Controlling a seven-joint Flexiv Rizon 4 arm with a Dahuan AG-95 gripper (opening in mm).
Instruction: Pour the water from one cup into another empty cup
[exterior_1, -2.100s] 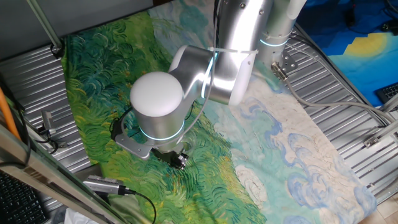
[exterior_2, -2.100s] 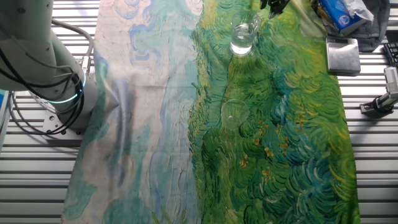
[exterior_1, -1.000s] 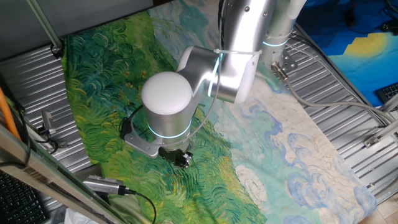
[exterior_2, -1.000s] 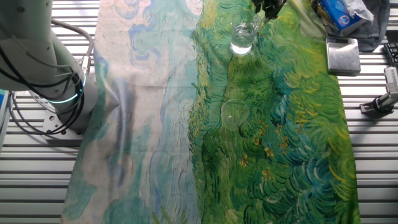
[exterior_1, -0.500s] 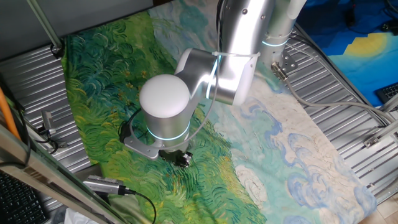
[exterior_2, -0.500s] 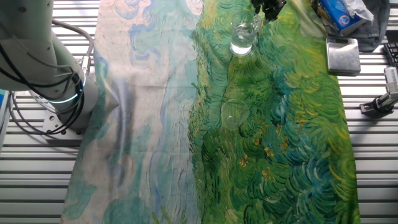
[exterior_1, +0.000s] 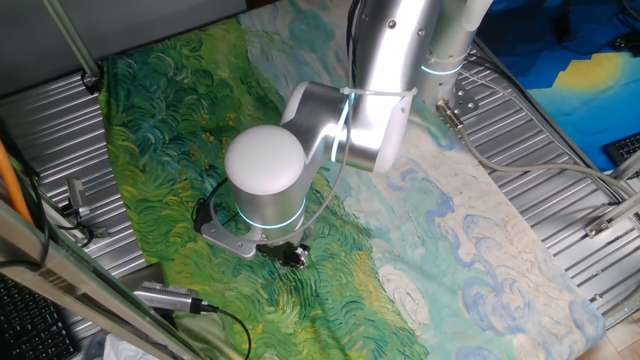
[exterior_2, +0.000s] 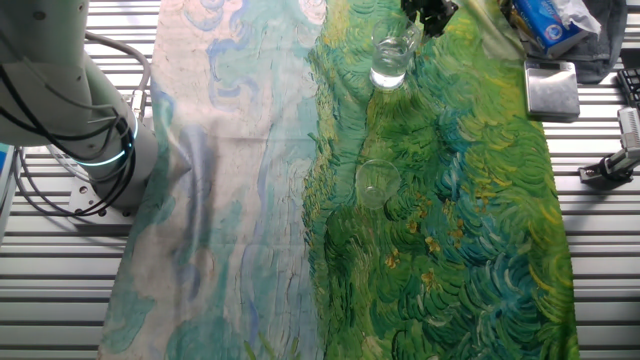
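Observation:
In the other fixed view a clear glass cup (exterior_2: 389, 56) stands upright on the painted cloth near the top edge, with water (exterior_2: 388, 76) glinting at its bottom. A second clear cup (exterior_2: 376, 183), with no liquid visible in it, stands nearer the middle of the cloth. My gripper (exterior_2: 428, 13) shows only as dark fingertips at the top edge, just right of the water cup's rim. How its jaws stand is hidden. In the one fixed view the arm's white cap covers both cups, and only the gripper's dark underside (exterior_1: 287, 253) shows.
A silver box (exterior_2: 552, 88) and a blue packet (exterior_2: 545, 22) lie at the cloth's top right. The robot base (exterior_2: 92, 130) stands left of the cloth. A cabled probe (exterior_1: 165, 297) and a clamp (exterior_1: 77, 197) sit on the slatted metal table.
The gripper has shifted a little left, closer to the water cup's rim. The arm's wrist shifted slightly right. Neither cup has moved.

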